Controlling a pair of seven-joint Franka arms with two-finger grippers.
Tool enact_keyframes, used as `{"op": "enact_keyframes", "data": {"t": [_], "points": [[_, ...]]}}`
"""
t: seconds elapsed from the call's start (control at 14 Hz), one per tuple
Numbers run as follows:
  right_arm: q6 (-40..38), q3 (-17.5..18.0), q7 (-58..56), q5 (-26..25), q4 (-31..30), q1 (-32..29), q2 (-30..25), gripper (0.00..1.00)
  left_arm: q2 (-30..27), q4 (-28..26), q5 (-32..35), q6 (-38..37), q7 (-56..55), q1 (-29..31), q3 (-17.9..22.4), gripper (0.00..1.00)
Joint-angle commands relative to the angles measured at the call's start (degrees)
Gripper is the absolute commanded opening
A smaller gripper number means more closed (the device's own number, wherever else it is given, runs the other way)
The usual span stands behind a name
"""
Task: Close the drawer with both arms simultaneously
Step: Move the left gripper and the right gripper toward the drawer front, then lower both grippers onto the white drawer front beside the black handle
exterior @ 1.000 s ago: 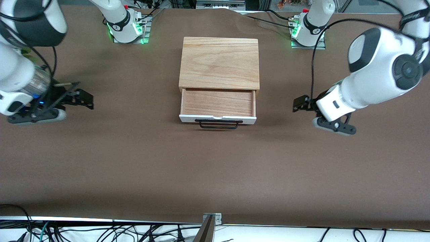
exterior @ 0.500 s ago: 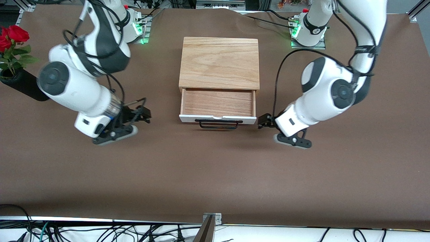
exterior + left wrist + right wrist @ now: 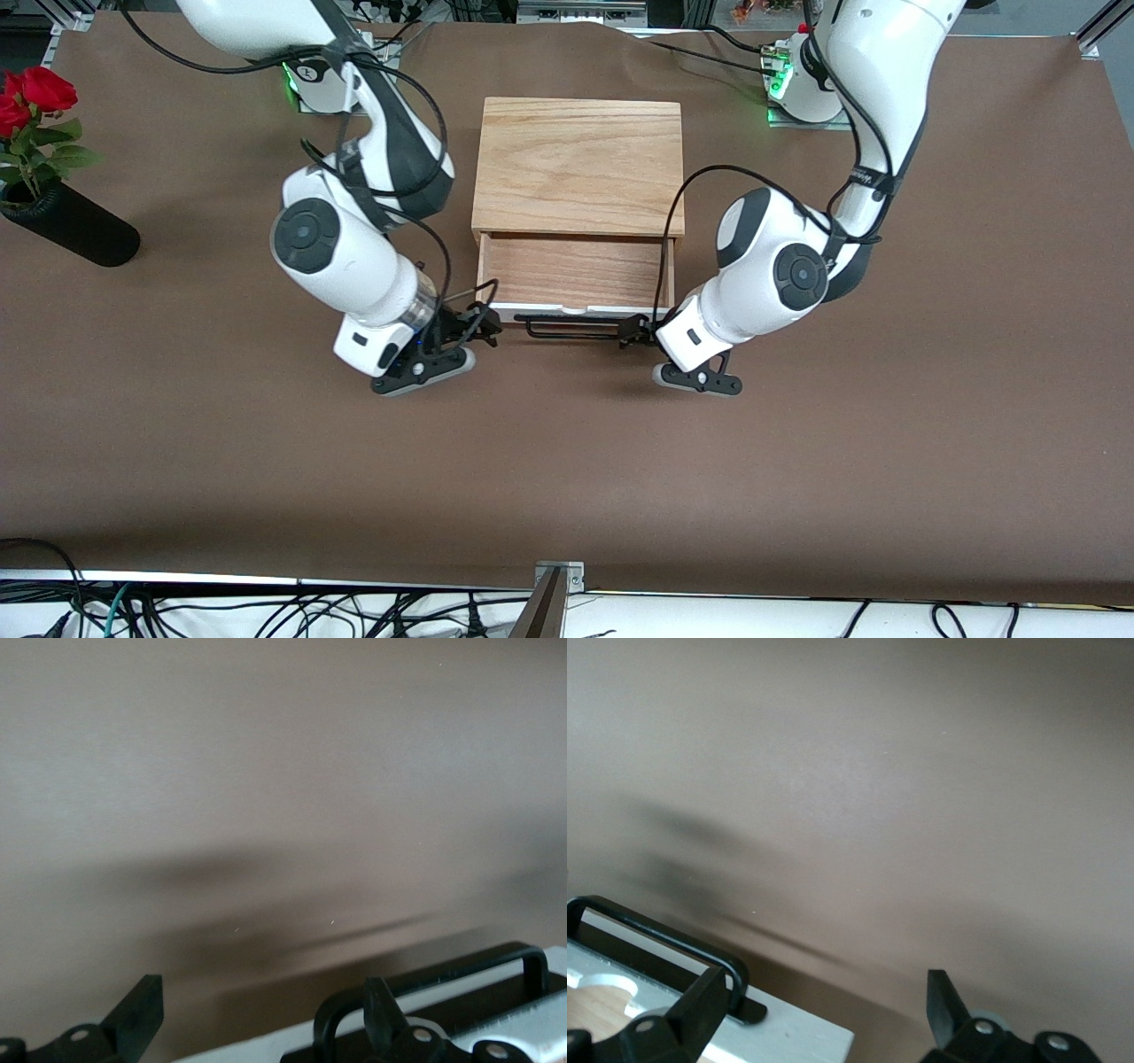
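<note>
The light oak box (image 3: 578, 164) stands mid-table with its drawer (image 3: 576, 270) pulled out, the white front panel and black wire handle (image 3: 574, 328) facing the front camera. My right gripper (image 3: 483, 324) is open at the panel's corner toward the right arm's end. In the right wrist view, the gripper (image 3: 824, 1003) has the white panel's corner (image 3: 793, 1028) and the handle's end (image 3: 656, 935) between its spread fingers. My left gripper (image 3: 640, 333) is open at the panel's other corner. In the left wrist view, the gripper (image 3: 261, 1019) has the panel's edge (image 3: 248, 1047) and the handle (image 3: 434, 979) low between its fingers.
A black vase (image 3: 75, 232) stands with red roses (image 3: 31, 97) at the right arm's end of the table. The brown table cover (image 3: 567, 461) stretches from the drawer toward the front camera. The arm bases stand beside the box's back corners.
Both arms have swung in from the table's ends to the two front corners of the drawer. The drawer stands as far out as before.
</note>
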Motion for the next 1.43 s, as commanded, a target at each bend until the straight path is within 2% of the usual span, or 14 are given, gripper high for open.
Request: {"op": "enact_keyframes", "data": {"t": [0.0,0.57,1.36], "points": [[2.48,0.61,0.52,2.71,1.97,0.63,3.07,1.00,1.17,1.06,-1.41,1.29,-1.62,-0.98,0.43,1.00],[1.70,2.10,0.26,6.59,1.44,1.51,5.36,1.00,0.73,-0.17,-1.67,0.32,-8.57,-3.35,0.34,1.00],[-8.23,2.28,0.17,9.48,1.36,1.34,6.24,1.00,-0.24,-0.44,-1.58,-7.93,-8.39,-3.27,-0.36,1.00]]}}
